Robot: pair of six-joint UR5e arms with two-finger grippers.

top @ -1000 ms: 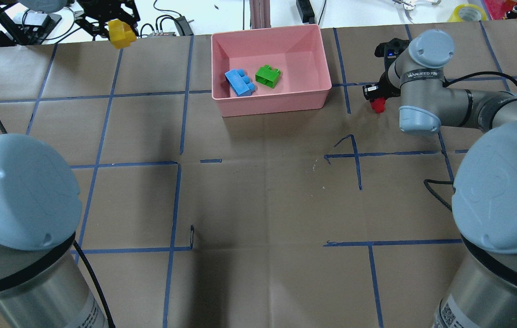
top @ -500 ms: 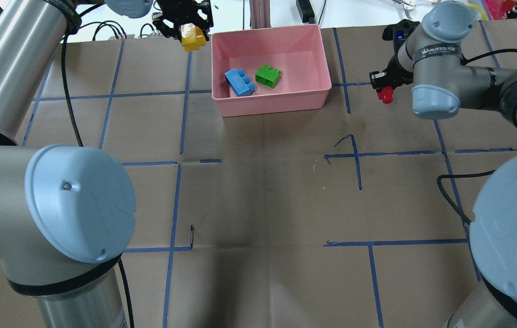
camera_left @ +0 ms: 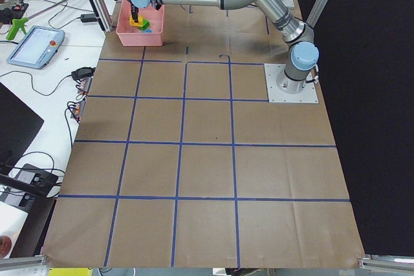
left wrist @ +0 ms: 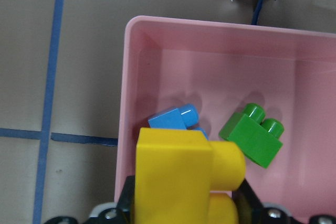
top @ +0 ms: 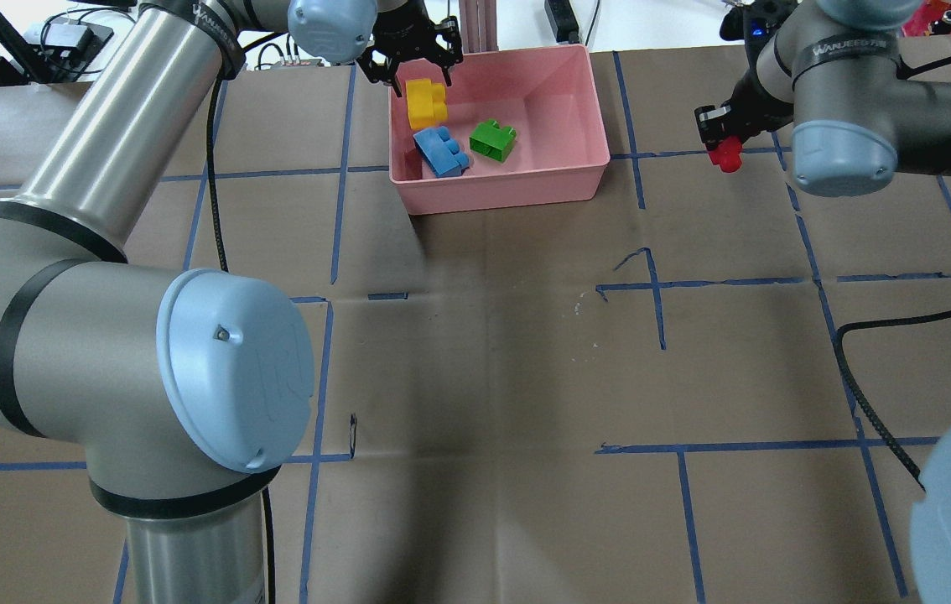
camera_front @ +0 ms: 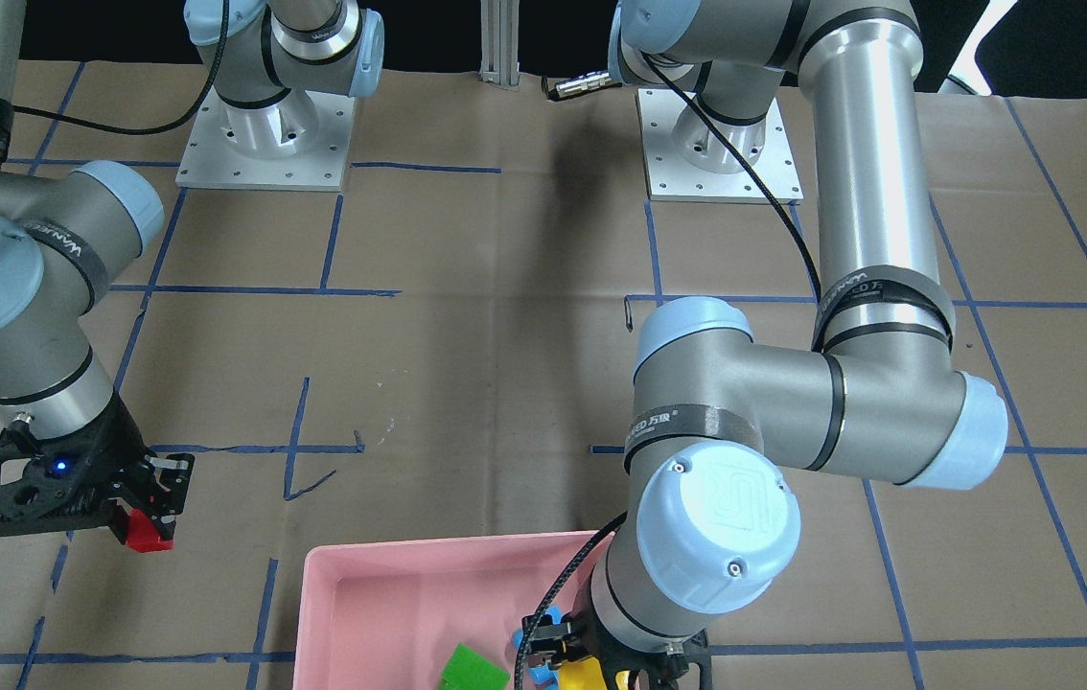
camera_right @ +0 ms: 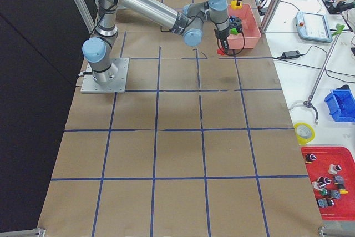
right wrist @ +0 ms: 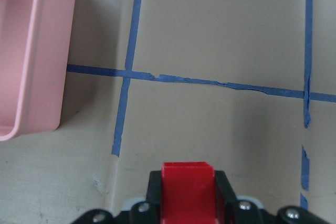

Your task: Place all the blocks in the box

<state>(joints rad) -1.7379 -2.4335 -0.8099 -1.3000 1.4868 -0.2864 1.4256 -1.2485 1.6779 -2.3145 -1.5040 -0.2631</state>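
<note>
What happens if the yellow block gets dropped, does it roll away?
Probably not: the yellow block has flat sides. It looks like stiff, light plastic, so it might bounce slightly, but the walls of the pink box should catch it.

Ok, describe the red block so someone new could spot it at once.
Start at the pink box at the far edge of the table and go to the robot's right of it. There the right gripper holds the red block. It alone is outside the box; the yellow block, blue block and green block are over or in it.
</note>
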